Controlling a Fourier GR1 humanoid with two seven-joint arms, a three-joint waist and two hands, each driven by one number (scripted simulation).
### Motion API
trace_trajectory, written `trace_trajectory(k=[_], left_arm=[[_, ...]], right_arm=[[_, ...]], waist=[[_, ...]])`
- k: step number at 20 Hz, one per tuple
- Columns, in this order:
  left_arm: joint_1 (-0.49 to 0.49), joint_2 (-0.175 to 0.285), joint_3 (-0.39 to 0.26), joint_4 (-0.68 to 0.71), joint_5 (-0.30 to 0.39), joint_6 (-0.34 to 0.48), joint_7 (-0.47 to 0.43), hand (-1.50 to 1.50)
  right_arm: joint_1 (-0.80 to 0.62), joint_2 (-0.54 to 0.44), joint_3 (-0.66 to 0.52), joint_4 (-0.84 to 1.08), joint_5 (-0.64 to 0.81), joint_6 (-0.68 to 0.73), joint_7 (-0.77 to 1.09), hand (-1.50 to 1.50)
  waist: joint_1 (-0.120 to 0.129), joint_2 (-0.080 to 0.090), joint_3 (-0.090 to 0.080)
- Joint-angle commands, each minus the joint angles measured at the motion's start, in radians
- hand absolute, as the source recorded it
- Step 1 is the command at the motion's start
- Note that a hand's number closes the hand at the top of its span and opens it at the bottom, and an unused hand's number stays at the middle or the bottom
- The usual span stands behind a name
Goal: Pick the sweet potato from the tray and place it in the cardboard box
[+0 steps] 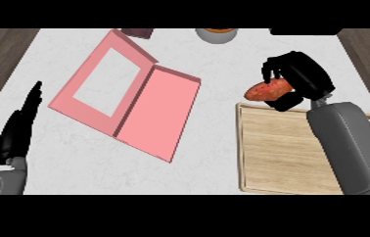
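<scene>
Counter (217, 74), sweet potato (266, 90) held, pink box (155, 113), cup (217, 35)

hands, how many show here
2. The right hand is at the far edge of the tray, curled round the sweet potato; the left hand rests open at the view's left edge.

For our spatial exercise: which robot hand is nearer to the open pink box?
Left. The left hand rests open beside the left corner of the pink box; the right hand, holding the sweet potato, is farther right.
</scene>
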Motion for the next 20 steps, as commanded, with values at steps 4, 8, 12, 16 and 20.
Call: trace_trajectory(k=[4,8,12,16,20], left_arm=[[0.001,0.008,0.027,0.042,-0.006,0.004,-0.025,0.0],[0.023,-0.014,0.008,-0.023,-0.008,-0.007,0.009,0.0],[0.011,-0.008,0.02,0.012,-0.013,-0.006,-0.028,0.0],[-0.027,-0.046,0.001,0.044,-0.035,0.022,-0.021,0.0],[-0.02,-0.01,0.003,-0.024,-0.014,-0.044,0.047,0.0]], right_arm=[[-0.061,0.034,-0.013,-0.193,-0.09,0.084,-0.03,1.5],[-0.125,0.124,0.011,-0.179,-0.127,0.163,0.028,1.5],[-0.186,0.227,0.006,-0.167,-0.173,0.194,0.113,1.5],[-0.299,0.338,0.017,-0.153,-0.182,0.246,0.29,1.5],[-0.329,0.363,0.103,-0.073,-0.262,0.135,0.393,1.5]], waist=[[-0.012,-0.005,-0.001],[-0.002,-0.002,0.0],[0.002,0.0,-0.001],[-0.001,0.0,-0.001],[0.011,0.0,0.0]])
